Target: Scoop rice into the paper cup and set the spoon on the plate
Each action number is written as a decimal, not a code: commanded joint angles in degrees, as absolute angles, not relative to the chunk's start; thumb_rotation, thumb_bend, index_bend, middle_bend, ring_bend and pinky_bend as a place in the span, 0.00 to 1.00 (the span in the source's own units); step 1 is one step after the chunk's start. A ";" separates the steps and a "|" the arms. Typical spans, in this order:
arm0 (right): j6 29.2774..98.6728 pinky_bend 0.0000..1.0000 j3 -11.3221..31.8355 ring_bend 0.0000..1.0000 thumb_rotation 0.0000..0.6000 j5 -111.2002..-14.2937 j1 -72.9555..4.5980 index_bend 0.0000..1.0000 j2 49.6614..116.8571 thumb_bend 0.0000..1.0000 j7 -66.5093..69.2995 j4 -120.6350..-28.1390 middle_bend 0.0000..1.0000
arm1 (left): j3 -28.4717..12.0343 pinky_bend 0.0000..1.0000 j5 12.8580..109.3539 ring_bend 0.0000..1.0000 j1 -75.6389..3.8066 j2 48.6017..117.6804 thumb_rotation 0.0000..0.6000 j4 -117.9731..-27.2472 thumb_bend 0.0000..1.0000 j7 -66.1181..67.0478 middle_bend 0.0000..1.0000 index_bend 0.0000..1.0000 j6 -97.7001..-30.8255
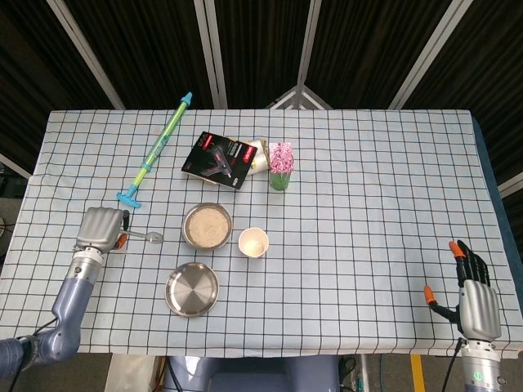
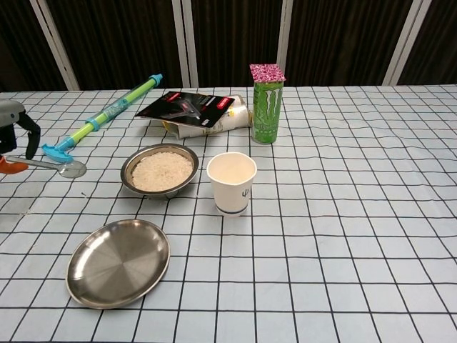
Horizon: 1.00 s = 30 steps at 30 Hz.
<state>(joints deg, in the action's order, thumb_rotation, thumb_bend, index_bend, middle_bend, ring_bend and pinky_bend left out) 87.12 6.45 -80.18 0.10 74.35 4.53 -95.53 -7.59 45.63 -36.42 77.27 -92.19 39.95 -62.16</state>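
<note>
My left hand [image 1: 98, 229] [image 2: 13, 136] holds the metal spoon [image 1: 144, 238] [image 2: 63, 168] by its handle, lifted off the cloth at the left, its bowl pointing right toward the rice. The steel bowl of rice [image 1: 207, 226] [image 2: 159, 170] sits mid-table. Just right of it stands the white paper cup [image 1: 253, 242] [image 2: 231, 182], upright, with nothing visible inside. The steel plate [image 1: 192, 288] [image 2: 118, 261] lies in front of the rice bowl, bare. My right hand [image 1: 476, 296] hovers at the near right edge with its fingers spread, holding nothing.
Behind the rice bowl lie a black booklet [image 1: 220, 159] [image 2: 187, 108] and a green can with a pink lid [image 1: 280, 167] [image 2: 265, 103]. A long green-and-blue pump toy [image 1: 155, 152] [image 2: 103, 116] lies at the far left.
</note>
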 commanded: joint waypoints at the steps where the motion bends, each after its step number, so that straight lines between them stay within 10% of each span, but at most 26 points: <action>1: 87.15 0.00 6.49 0.00 1.00 -80.23 0.07 0.02 74.42 0.38 4.62 -95.42 0.00 | -8.08 1.00 44.74 1.00 -37.64 76.96 1.00 -92.25 0.46 41.49 0.96 0.65 -61.94; 30: 88.12 0.00 6.55 0.00 1.00 -81.49 0.20 0.02 74.71 0.38 5.94 -94.70 0.00 | -6.26 1.00 39.10 1.00 -53.64 84.86 1.00 -84.67 0.48 67.55 0.97 0.70 -63.45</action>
